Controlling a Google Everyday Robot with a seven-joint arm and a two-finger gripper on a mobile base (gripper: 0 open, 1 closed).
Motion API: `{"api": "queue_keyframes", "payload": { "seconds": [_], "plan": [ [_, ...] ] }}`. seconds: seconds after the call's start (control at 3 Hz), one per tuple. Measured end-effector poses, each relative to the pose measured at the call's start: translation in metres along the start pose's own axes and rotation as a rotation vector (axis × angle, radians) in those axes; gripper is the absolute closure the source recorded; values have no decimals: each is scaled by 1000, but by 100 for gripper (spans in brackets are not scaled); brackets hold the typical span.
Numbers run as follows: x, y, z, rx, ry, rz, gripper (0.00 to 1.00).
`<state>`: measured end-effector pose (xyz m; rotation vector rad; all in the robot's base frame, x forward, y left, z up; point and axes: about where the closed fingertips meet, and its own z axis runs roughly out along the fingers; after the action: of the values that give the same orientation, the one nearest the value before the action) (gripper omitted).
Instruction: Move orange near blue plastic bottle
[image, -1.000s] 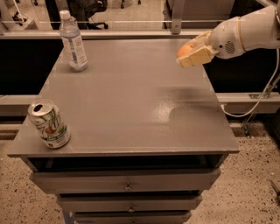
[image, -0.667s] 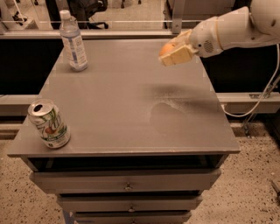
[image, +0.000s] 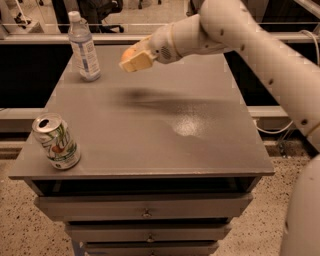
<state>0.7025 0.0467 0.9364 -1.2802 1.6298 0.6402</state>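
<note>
The blue plastic bottle (image: 83, 47) stands upright at the table's far left corner, clear bluish with a white cap and pale label. My gripper (image: 134, 58) hangs above the far middle of the table, to the right of the bottle and apart from it. Its pale fingers are shut on the orange (image: 128, 53), of which only a small orange patch shows at the top left of the fingers. The arm reaches in from the upper right. Its shadow lies on the table below.
A white-green soda can (image: 56, 142) stands upright near the table's front left corner. The grey table (image: 150, 145) has drawers below its front edge. A railing runs behind the table, with dark gaps at both sides.
My gripper has moved left across the far side of the table with the orange in it, closer to the bottle. The bottle and can have not moved.
</note>
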Motion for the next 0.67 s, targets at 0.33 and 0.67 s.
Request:
{"api": "queue_keyframes", "payload": {
  "seconds": [0.33, 0.67],
  "plan": [
    [-26, 13, 59, -46, -42, -11, 100],
    [-33, 19, 92, -59, -46, -15, 100]
  ]
}}
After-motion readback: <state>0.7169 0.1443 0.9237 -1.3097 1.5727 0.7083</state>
